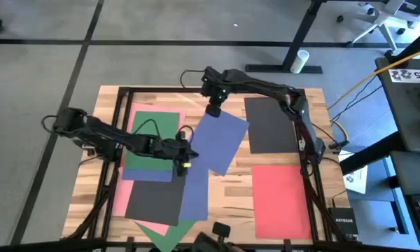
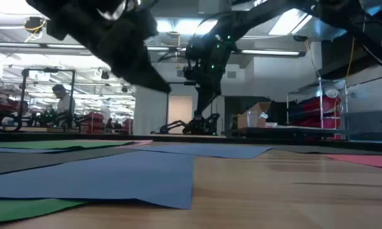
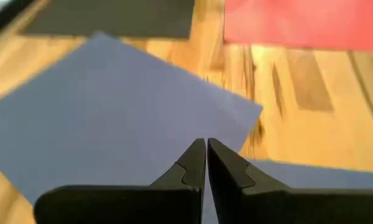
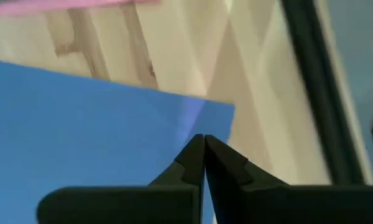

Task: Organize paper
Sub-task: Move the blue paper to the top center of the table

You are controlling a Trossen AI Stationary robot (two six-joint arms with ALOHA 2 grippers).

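Tilted blue sheet (image 1: 222,140): right hand (image 1: 213,110) closed, empty, just over its corner; left hand (image 1: 183,155) clenched, empty.

A light wooden table (image 1: 231,189) with a dark frame fills the centre of the overhead view, standing on a grey floor (image 1: 42,77) crossed by dark lines. A small white cup (image 1: 299,61) lies on the floor near the top centre-right. A black box (image 1: 343,222) with white lettering sits at the lower right, and a small white printed sheet (image 1: 355,178) lies just above it. In the level view, a person (image 2: 63,102) stands far off at the left.
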